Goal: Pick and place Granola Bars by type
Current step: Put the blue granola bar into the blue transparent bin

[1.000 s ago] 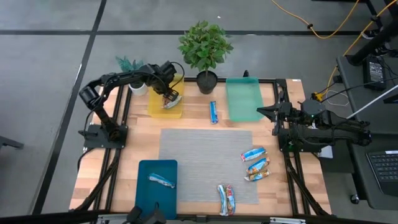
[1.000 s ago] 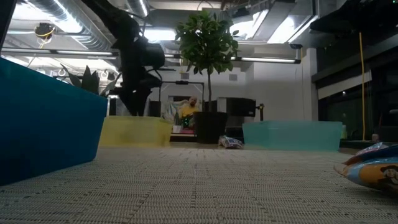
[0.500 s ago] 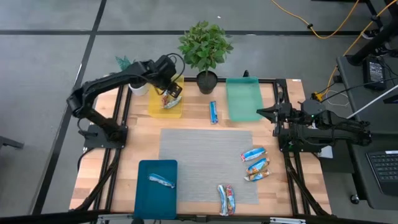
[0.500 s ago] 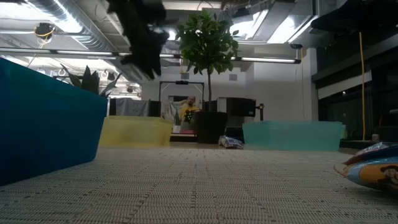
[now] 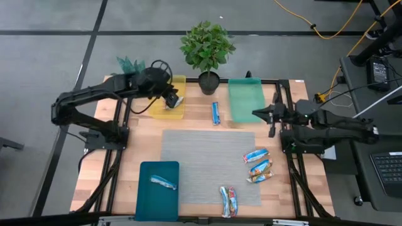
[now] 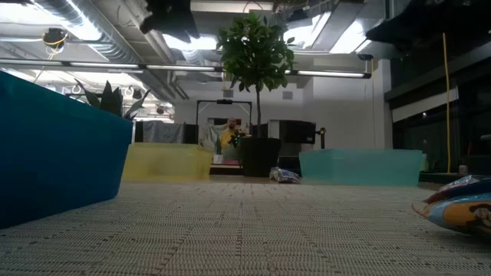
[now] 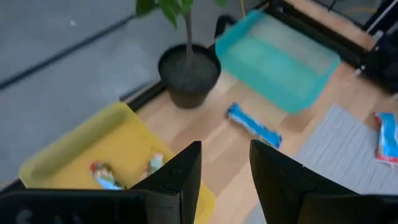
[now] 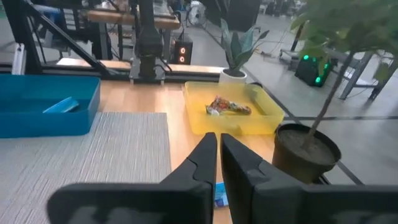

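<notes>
My left gripper [image 5: 168, 94] hangs open above the yellow tray [image 5: 157, 108], clear of it; in the left wrist view the open fingers [image 7: 224, 171] frame bare wood, and to their left are that tray [image 7: 74, 152] and the brownish granola bars [image 7: 102, 174] lying flat in it. My right gripper [image 5: 256, 113] is shut and hovers beside the green tray [image 5: 244, 100]. A blue bar [image 5: 215, 113] lies on the wood between the trays. Three bars [image 5: 259, 166] lie on the grey mat's right side, two [image 5: 229, 201] at its near edge, and one [image 5: 163, 182] in the blue tray.
A potted plant [image 5: 208, 80] stands at the far edge between the yellow and green trays, and a small white pot [image 5: 139, 90] sits beside the yellow tray. The blue tray [image 5: 147, 201] lies near the near-left corner. The grey mat [image 5: 201, 157] covers the middle.
My left gripper has risen from just above the yellow tray and shifted a little toward the table's right; the bars stay lying in the tray. My right gripper has moved slightly toward the table's left.
</notes>
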Robot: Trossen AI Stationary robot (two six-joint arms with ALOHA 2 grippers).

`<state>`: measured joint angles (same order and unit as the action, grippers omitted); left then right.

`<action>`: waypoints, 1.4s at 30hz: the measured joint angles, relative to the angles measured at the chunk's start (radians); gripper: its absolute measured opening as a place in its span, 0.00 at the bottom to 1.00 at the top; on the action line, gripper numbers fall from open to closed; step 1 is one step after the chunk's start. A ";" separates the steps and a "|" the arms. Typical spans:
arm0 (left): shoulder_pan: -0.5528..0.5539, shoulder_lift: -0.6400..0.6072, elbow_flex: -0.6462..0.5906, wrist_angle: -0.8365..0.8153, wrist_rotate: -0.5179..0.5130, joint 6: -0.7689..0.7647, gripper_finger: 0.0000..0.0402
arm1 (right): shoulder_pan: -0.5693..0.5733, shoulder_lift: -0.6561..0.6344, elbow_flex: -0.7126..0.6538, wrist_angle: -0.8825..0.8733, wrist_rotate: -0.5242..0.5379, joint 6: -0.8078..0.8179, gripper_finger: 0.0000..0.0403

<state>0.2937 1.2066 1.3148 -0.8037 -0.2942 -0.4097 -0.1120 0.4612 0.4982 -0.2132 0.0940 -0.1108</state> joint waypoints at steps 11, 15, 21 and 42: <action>-0.080 -0.031 0.000 0.001 -0.095 -0.015 0.32 | -0.021 0.377 0.313 -0.136 0.012 0.006 0.35; -0.101 -0.031 0.000 0.001 -0.103 0.001 0.32 | -0.035 0.505 0.436 -0.184 0.053 0.165 0.46; -0.129 -0.031 0.000 0.024 -0.108 0.039 0.32 | -0.041 0.670 0.540 -0.249 0.054 0.296 0.58; -0.182 -0.128 0.000 0.039 -0.099 0.151 0.32 | -0.059 1.056 0.550 -0.237 -0.010 0.669 0.67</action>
<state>0.1116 1.0790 1.3148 -0.7648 -0.3927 -0.2582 -0.1714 1.5168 1.0477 -0.4503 0.0837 0.5579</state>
